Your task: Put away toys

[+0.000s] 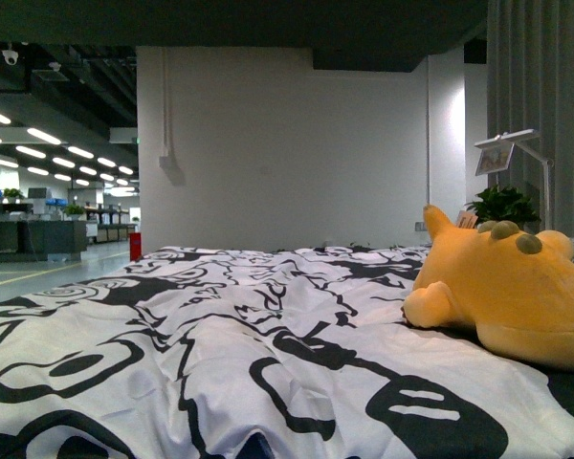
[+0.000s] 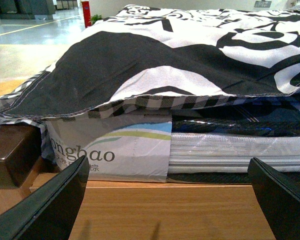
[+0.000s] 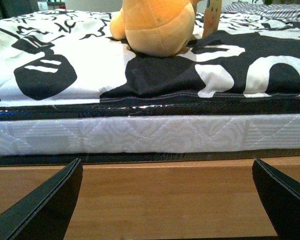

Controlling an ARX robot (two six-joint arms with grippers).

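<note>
While the orange plush toy (image 1: 517, 287) lay on the patterned duvet (image 1: 220, 335), we saw left gripper (image 2: 168, 167) and right gripper (image 3: 167, 166) both spread wide, facing the mattress (image 3: 150, 135) edge.

The patterned quilt (image 1: 220, 335) lies open left of the plush toy (image 1: 507, 287). A lamp (image 1: 507, 153) and plant (image 1: 502, 203) stand behind it, seemingly close.

My front camera is sitting low and looking straight across the black-and-white patterned bed cover (image 1: 220, 335) toward a plain white wall (image 1: 287, 143). My two wrist cameras are sitting lower, down by the light wooden bed board (image 3: 165, 195), each looking very close at the bed's side. All three are seeing the cover. The front and right wrist cameras are both seeing the soft orange plush toy (image 1: 517, 287).
</note>
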